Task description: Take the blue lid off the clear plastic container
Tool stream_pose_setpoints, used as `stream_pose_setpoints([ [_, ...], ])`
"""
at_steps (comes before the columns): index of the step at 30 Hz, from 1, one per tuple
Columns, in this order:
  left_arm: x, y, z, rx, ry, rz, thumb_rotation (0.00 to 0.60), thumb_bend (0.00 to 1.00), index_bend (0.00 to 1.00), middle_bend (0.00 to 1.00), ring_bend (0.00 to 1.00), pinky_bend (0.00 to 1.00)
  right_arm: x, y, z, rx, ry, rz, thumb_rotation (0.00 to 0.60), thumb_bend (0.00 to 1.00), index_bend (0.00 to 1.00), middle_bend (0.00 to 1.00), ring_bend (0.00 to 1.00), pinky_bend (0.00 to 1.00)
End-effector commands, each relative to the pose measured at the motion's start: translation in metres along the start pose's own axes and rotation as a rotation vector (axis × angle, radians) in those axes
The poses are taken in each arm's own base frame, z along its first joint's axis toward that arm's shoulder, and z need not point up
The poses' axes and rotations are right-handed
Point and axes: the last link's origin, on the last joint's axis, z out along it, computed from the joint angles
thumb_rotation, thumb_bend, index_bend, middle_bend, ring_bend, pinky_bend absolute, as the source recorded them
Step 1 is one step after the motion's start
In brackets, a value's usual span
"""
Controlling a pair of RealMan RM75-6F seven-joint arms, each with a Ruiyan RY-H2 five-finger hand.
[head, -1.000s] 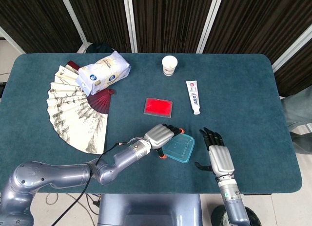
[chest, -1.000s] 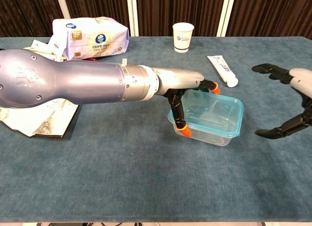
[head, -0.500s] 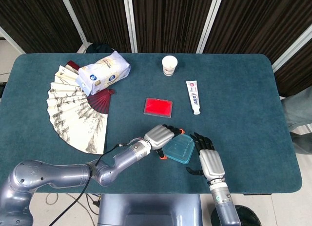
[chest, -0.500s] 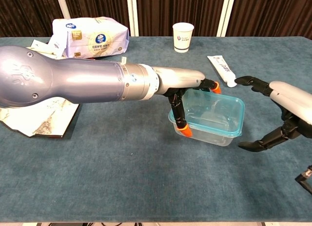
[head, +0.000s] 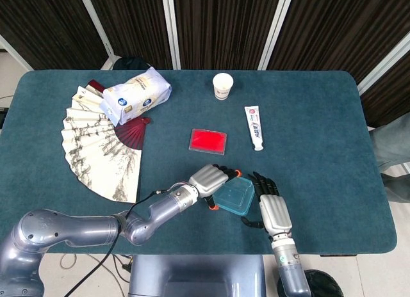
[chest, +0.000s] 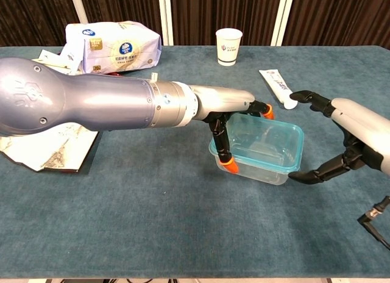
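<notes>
Lid (chest: 259, 146) blue, seated on clear container (chest: 256, 164), near front edge of table (head: 320, 118), between both hands. Left hand (chest: 234, 115): orange-tipped fingers (chest: 226, 162) clamp container's left end. Right hand (chest: 347, 136): fingers spread wide, holding nothing, thumb tip just beside container's right wall.

Risks: light container may slide or tip if left hold slips; lid rim thin, right fingers may skid off; snap fit could lift whole box.

Hidden: left palm contact; actual touch of right thumb unclear; lid tab not discernible.
</notes>
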Motion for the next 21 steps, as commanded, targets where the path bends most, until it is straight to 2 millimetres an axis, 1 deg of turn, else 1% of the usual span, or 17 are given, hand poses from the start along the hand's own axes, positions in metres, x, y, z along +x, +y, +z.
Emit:
stream_pose_setpoints([
  [1,0.0005,0.0007,0.0001,0.000,0.004,-0.006,0.600,0.11,0.18,0.26,0.27,0.41,-0.0004,-0.0004,0.0007,-0.002,0.001,0.004,0.600,0.24,0.00,0.00,0.00,0.00],
  [21,0.0001,0.0012,-0.0014,-0.004,-0.006,0.001,0.600,0.12,0.18,0.26,0.27,0.42,-0.0018,0.0024,0.0022,-0.020,0.021,0.022,0.600,0.24,0.00,0.00,0.00,0.00],
])
